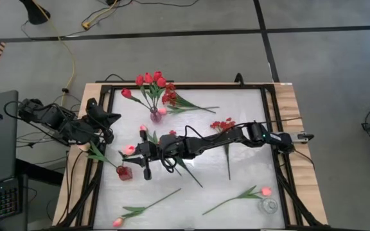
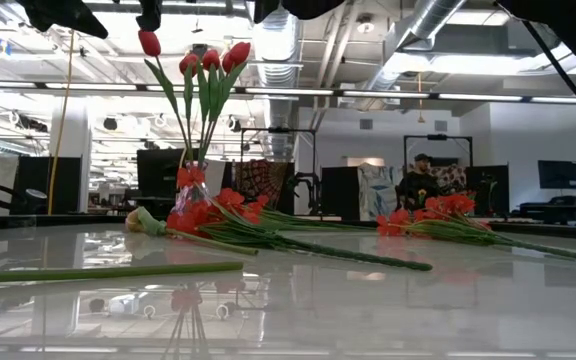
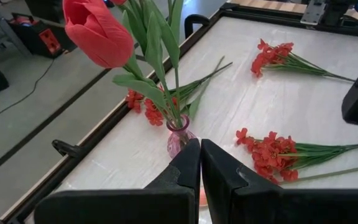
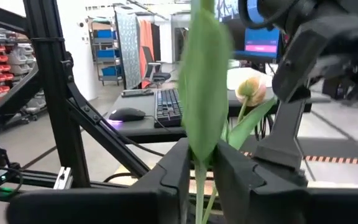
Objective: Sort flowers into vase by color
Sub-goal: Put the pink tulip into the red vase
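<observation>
So we've got the right gripper (image 4: 199,163) pinching a pink tulip (image 4: 248,87) stem narrowly at the table's left side, left gripper (image 3: 200,163) closed empty.

Both arms are dark, almost black, built of rounded jointed segments with black cables trailing along them. Each hand, left hand (image 3: 200,163) and right hand (image 4: 199,167), ends in two flat, tapered black fingers.
</observation>
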